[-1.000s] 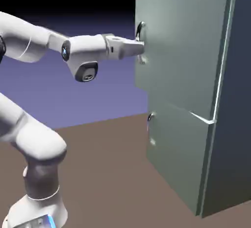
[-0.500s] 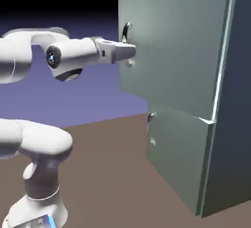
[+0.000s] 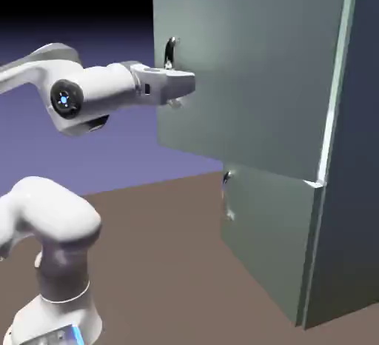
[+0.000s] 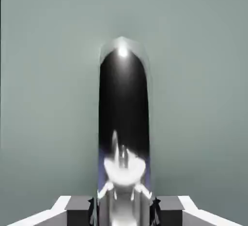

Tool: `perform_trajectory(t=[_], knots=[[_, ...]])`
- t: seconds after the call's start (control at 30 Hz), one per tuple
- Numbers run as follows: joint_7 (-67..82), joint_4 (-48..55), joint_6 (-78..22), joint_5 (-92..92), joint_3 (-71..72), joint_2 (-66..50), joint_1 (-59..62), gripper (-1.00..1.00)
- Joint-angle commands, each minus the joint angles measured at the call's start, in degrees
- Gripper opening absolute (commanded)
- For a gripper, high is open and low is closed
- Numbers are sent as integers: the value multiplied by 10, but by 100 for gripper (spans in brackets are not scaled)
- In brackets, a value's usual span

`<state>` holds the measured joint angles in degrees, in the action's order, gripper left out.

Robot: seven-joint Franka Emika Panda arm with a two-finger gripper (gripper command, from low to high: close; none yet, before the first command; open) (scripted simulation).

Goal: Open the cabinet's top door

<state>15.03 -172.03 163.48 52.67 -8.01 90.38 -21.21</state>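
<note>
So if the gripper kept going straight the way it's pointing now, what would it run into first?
The gripper is shut on the arch handle, so that handle is already in its way. Straight behind it, the flat panel of the top door would likely come next.

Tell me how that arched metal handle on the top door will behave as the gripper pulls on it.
The handle looks polished and mirror-bright, so probably slippery. It seems a stiff arch, unlikely to flex. The gripper is shut on it and the top door stands ajar, so it likely swings rather than lifts.
</note>
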Motion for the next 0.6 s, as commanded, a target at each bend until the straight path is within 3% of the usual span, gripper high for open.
perform_trajectory(t=[0.0, 0.3, 0.57], knots=[[-1, -2, -25, -7, -12, 13, 11, -100], [5, 22, -249, -113, -165, 94, 94, -100], [11, 109, -446, -222, -324, 106, 96, -100]])
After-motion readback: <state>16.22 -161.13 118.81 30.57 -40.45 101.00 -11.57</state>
